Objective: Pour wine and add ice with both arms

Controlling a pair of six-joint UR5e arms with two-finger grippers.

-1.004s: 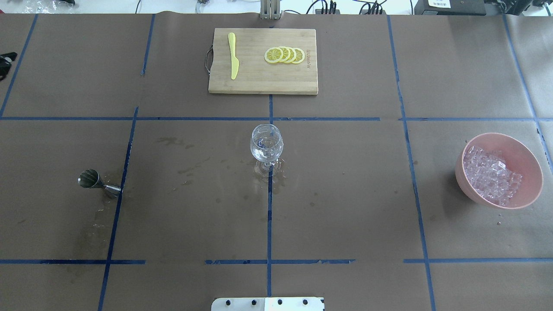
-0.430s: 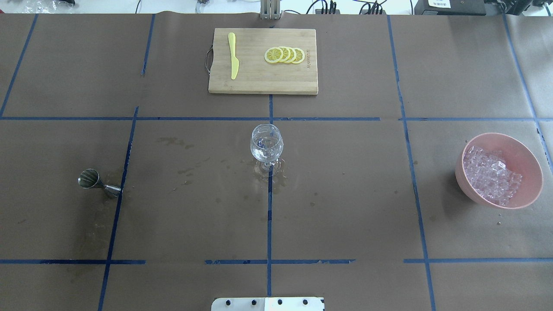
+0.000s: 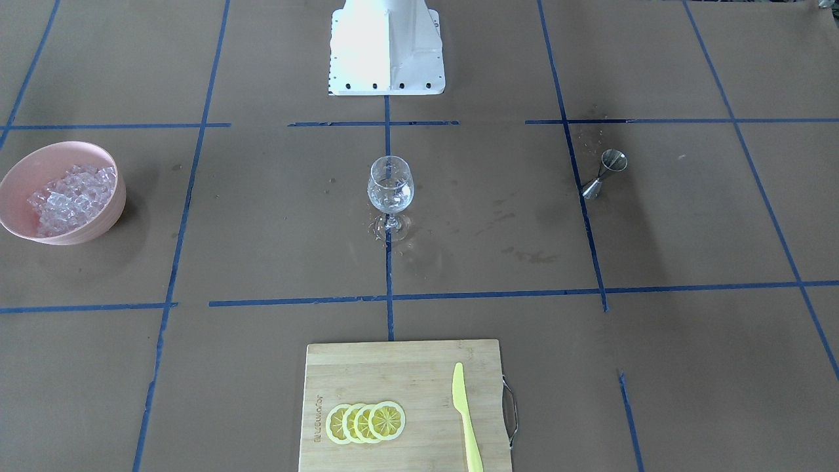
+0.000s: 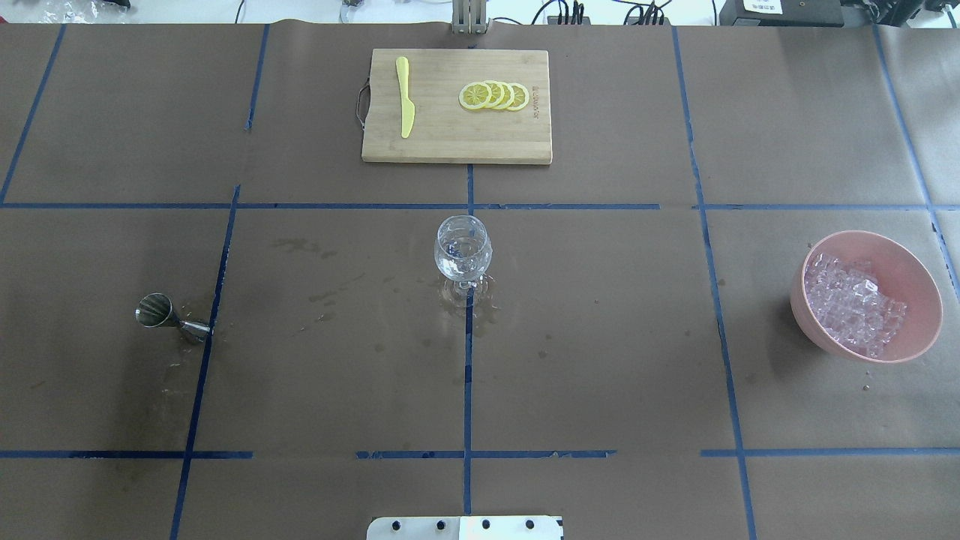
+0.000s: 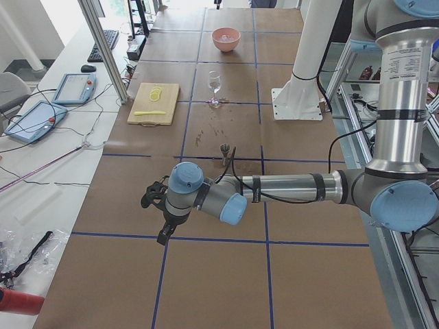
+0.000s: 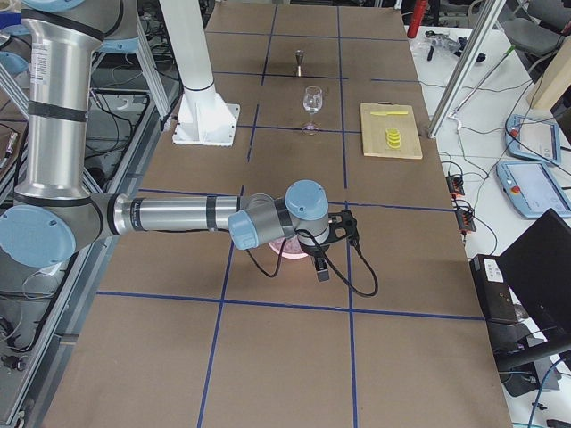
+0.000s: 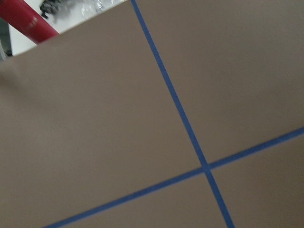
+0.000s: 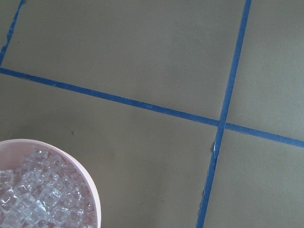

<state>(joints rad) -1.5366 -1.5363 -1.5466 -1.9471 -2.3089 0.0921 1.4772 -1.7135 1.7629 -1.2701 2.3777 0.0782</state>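
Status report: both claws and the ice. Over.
Left claw, right claw: both raised above table, open or shut unknown. Ice heaped in pink bowl, wine glass upright mid-table. Nothing between bowl and glass.

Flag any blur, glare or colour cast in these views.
Left wrist view: soft throughout, the blue tape has fuzzy edges. Front-facing view: the white base is bright, with its bolt holes still visible. Right wrist view: sharp, the ice crisp in the pink bowl, with an overall greenish cast. Overhead view: even light, sharp.
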